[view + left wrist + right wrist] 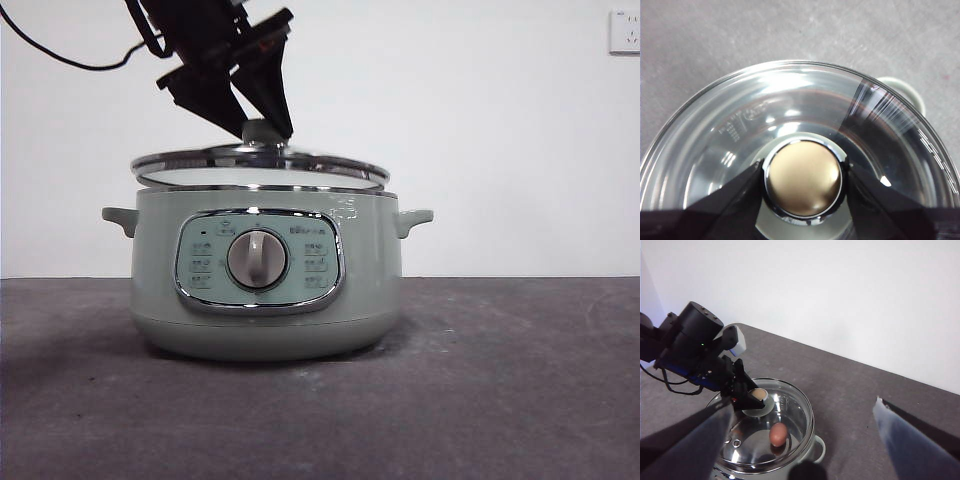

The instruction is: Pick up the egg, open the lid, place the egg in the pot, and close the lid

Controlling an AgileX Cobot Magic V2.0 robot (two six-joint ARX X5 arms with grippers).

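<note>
The small brown-orange oval egg (778, 434) lies inside the large round sage-green electric pot (265, 300), seen through the glass at lower centre of the right wrist view; its long axis stands roughly upright in that picture, the narrower end toward the top; from the front view the egg is hidden by the pot wall. The shallow domed clear glass lid (260, 165) with its shiny steel rim sits over the pot's mouth, tilted slightly, its left edge a little higher than its right in the front view; whether the rim rests fully on the pot I cannot tell. The left gripper (262, 128) comes down from the upper left of the front view, and its two black jaws are closed on either side of the round knob (803, 177) on top of the lid. The right gripper (805, 440) hangs high above the table, well apart from the pot, its jaws spread wide. The pot faces the front camera with its chrome-framed control panel (259, 261) and central grey dial (257, 259); it stands on a dark grey, faintly mottled table (500, 380); behind it is a plain white wall (480, 120) with a white socket (625, 31) at upper right.
</note>
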